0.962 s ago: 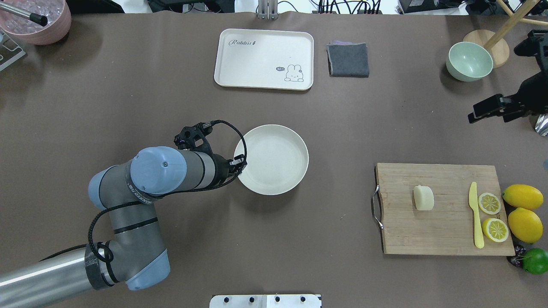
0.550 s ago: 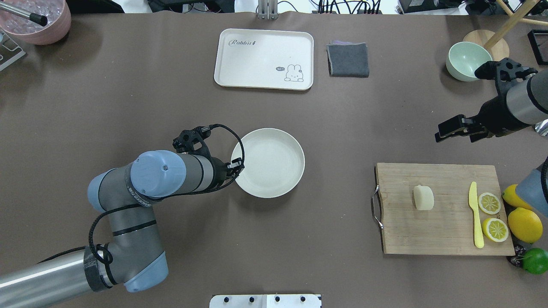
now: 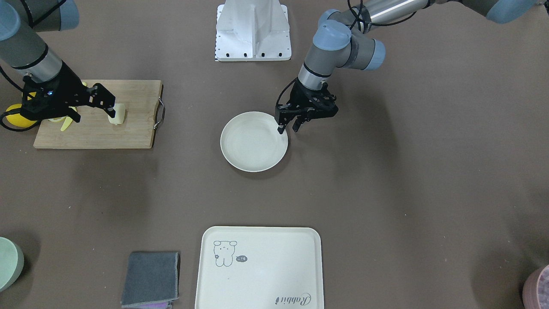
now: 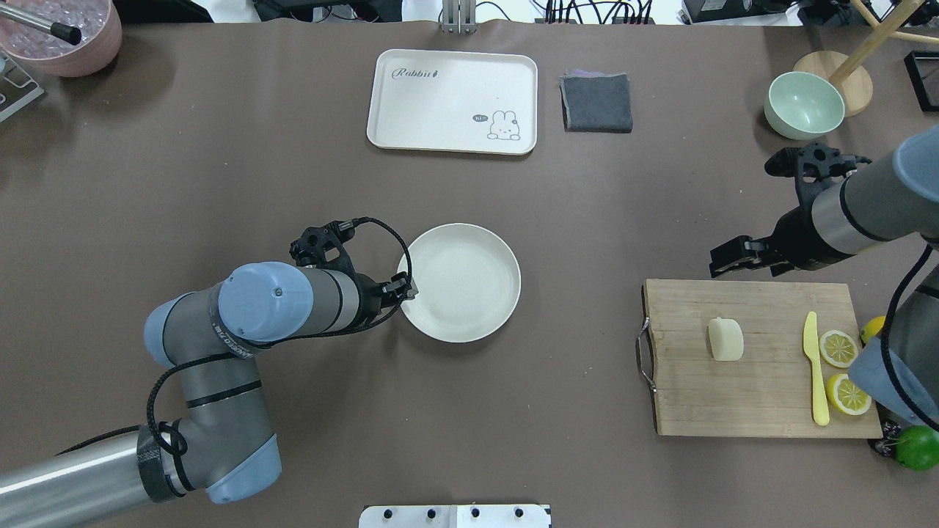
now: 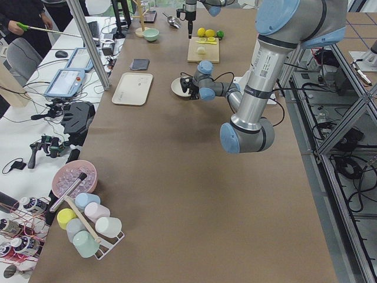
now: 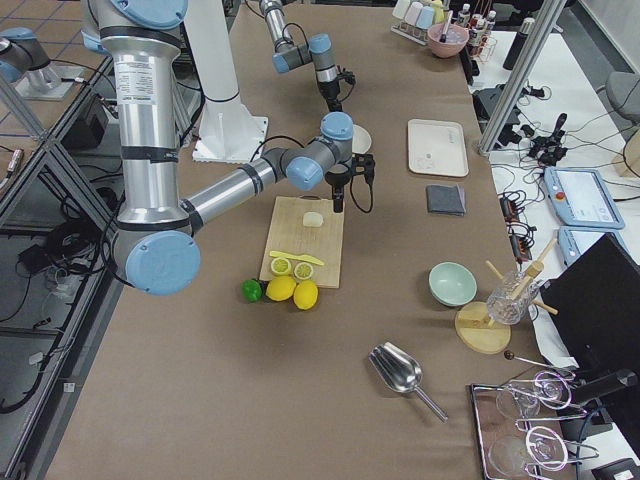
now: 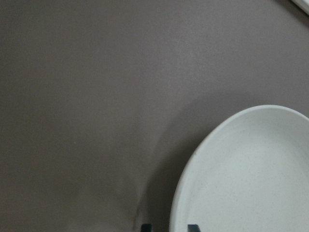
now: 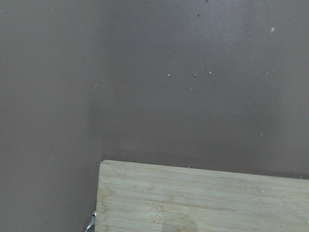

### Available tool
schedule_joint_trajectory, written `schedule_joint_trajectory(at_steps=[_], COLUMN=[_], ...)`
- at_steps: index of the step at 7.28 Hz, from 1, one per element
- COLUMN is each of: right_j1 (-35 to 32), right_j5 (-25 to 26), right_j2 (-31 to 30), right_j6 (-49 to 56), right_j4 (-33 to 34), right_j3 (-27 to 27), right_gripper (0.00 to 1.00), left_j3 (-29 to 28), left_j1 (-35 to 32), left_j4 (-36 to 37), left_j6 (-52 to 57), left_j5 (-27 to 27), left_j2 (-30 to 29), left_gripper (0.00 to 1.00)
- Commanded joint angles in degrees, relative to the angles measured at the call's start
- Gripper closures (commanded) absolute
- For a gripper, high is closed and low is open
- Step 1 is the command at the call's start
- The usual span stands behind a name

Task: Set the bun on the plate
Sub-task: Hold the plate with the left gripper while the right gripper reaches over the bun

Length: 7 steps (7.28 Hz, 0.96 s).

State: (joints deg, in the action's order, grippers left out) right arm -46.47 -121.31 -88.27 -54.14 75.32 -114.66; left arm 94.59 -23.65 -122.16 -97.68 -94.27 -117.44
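Since a moment ago the right gripper (image 4: 722, 262) has swung in over the far edge of the cutting board (image 4: 763, 396), jaws parted and empty, seemingly heading for the bun (image 4: 725, 339) lying mid-board. The left gripper (image 3: 288, 129) straddles the rim of the plate (image 4: 469, 293) at mid-tabletop; how tightly I cannot tell.

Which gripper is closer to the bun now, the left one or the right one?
The right gripper. It hangs over the far edge of the cutting board, a short way from the bun. The left gripper is far off, at the rim of the plate.
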Motion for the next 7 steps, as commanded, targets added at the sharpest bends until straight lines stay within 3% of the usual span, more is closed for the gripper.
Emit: schedule_joint_trajectory(at_steps=[1,4,6,7], right_j1=[6.72,11.13,11.67,11.67], right_j5=[6.76,10.13,10.13,10.13], right_j2=[-1.02,-2.52,-5.32,-5.86], right_j6=[-4.65,-8.35,-8.35,-8.44], right_j4=[-0.96,-2.46,-8.14,-9.13], right_j3=[0.48,1.80,2.76,2.86], right_gripper=[0.00,0.00,0.00,0.32], left_j3=[0.33,0.42,0.33,0.51], left_j1=[-0.17,-0.35,-0.52,-1.13], left_j4=[-0.01,-0.01,-0.01,-0.01], left_j6=[0.04,0.04,0.04,0.30], left_j5=[-0.03,-0.03,-0.03,0.05], left_j2=[0.11,0.02,0.11,0.11], left_gripper=[0.03,0.03,0.03,0.03])
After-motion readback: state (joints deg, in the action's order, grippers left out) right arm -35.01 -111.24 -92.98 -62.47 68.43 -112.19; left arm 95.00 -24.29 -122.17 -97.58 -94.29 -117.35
